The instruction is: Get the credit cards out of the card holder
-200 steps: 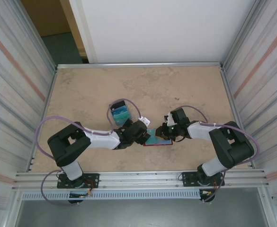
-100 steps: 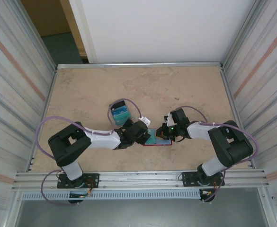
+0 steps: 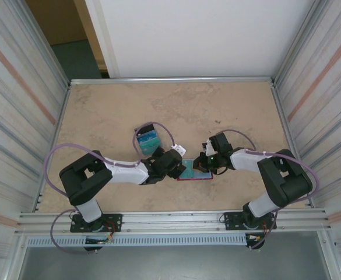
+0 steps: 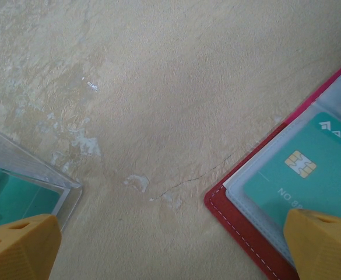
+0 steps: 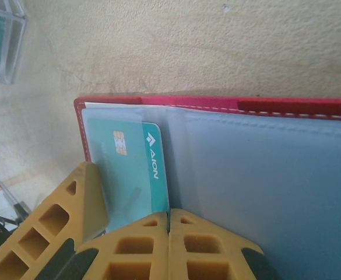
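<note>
The card holder [image 3: 196,174] lies open on the table between both arms, with a dark-red rim [image 5: 158,100] and pale blue-grey panels. A teal credit card [image 5: 132,169] with a chip sits in its left pocket and is also seen in the left wrist view [image 4: 301,175]. My right gripper [image 5: 169,214] is shut, its tips resting on the panel at the card's lower right corner. I cannot tell whether the card's edge is pinched. My left gripper [image 4: 170,251] is open; one finger [image 4: 324,242] rests over the card, the other [image 4: 18,248] near a clear box.
A clear plastic box [image 3: 147,140] holding teal cards stands left of the holder, its corner close to my left finger [image 4: 36,186]. The holder's red closing tab [image 5: 298,107] lies along its far edge. Metal rails border the beige table [image 3: 217,111].
The right arm has shifted very slightly over the card holder. The left arm has stayed put.
</note>
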